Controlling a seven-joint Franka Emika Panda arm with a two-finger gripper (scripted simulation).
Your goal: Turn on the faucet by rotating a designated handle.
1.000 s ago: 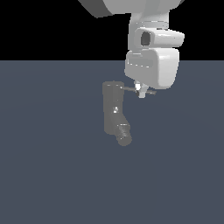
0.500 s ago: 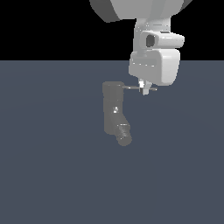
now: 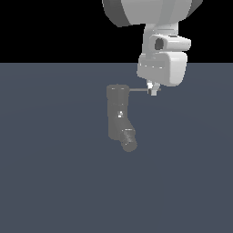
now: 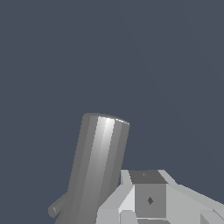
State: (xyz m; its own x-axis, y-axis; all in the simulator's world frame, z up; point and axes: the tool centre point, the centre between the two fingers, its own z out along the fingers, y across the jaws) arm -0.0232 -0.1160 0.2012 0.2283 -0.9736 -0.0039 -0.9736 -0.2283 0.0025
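Observation:
The faucet (image 3: 118, 113) is a dull-grey upright cylinder on the flat floor, with a ribbed dark spout (image 3: 129, 140) angled down toward the exterior view's right. The handle (image 3: 139, 90), a thin light-grey rod, sticks out level from the cylinder's top toward the exterior view's right. My gripper (image 3: 153, 89) hangs from the white arm (image 3: 162, 63) right at the rod's outer end, its small fingers close together and touching it. In the wrist view the faucet (image 4: 98, 166) stands as a shiny grey cylinder just beside my fingers (image 4: 149, 199).
A plain blue-grey floor (image 3: 54, 182) spreads all around the faucet, under a black background. The bulky white arm links fill the upper part of the exterior view, above the faucet.
The arm has shifted toward the exterior view's right, and the gripper went with it. The handle has swung from pointing slightly downward to level.

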